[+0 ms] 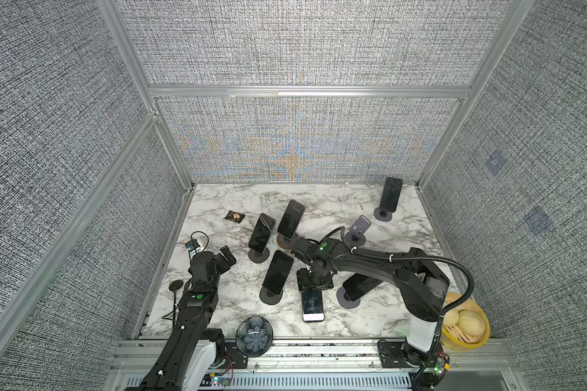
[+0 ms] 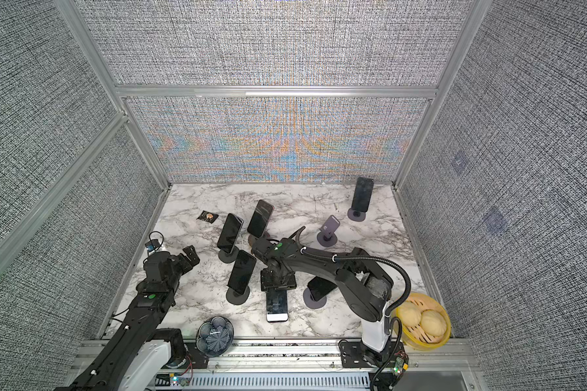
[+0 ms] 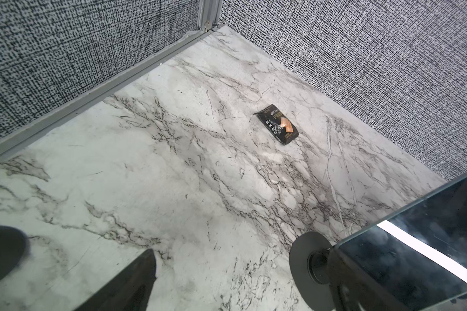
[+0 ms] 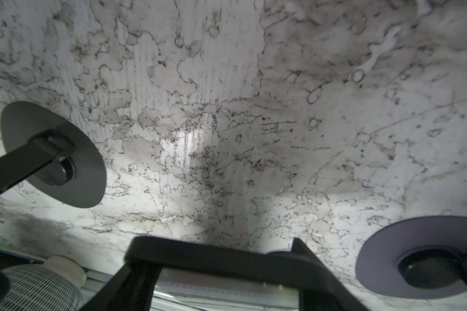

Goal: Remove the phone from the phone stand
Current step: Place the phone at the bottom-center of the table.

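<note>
My right gripper [image 1: 314,282] is shut on one end of a dark phone [image 1: 312,306] with a pale lower edge. The phone juts toward the table's front, clear of every stand. In the right wrist view the phone [image 4: 227,290] fills the gap between the jaws of that gripper [image 4: 216,255]. An empty purple phone stand [image 1: 357,230] sits behind the right arm, also in a top view [image 2: 329,232]. My left gripper [image 1: 227,257] hangs open at the left. In the left wrist view it [image 3: 241,250] holds nothing, with a phone on a dark stand [image 3: 415,242] beside it.
Several other phones lean on round-based stands [image 1: 261,233] [image 1: 290,218] [image 1: 278,272] [image 1: 360,286] [image 1: 391,193]. A snack packet [image 1: 234,216] lies at the back left. A blue bowl [image 1: 254,335] and a yellow basket of buns [image 1: 465,321] sit at the front edge. Cables [image 1: 194,248] lie left.
</note>
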Robot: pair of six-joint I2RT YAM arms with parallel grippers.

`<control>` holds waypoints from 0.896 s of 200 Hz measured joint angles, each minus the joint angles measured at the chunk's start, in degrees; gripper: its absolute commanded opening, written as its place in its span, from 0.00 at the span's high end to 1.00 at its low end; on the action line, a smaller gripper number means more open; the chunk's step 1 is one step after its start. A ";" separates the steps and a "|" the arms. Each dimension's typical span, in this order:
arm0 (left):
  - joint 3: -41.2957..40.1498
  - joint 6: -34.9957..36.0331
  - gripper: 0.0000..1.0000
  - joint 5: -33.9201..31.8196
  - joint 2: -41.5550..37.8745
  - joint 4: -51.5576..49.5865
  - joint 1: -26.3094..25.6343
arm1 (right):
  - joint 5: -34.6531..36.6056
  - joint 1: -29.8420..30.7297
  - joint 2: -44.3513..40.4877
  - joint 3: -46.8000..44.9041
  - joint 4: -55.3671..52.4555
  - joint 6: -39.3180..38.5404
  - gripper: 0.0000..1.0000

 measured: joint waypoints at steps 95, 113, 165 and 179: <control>-0.44 0.02 0.01 -0.24 -1.09 0.81 0.02 | 1.57 1.90 3.61 -1.51 -0.09 6.69 0.25; -0.44 0.02 0.01 -0.31 -0.98 0.85 0.02 | 1.77 1.99 3.61 -1.51 -0.09 6.95 0.24; -0.52 0.02 0.01 -0.28 -0.98 0.83 0.02 | 3.04 2.01 3.21 -1.44 -0.55 7.32 0.22; -0.52 0.02 0.01 -0.28 -1.05 0.83 0.00 | 3.43 2.01 2.84 -1.44 -0.66 7.34 0.21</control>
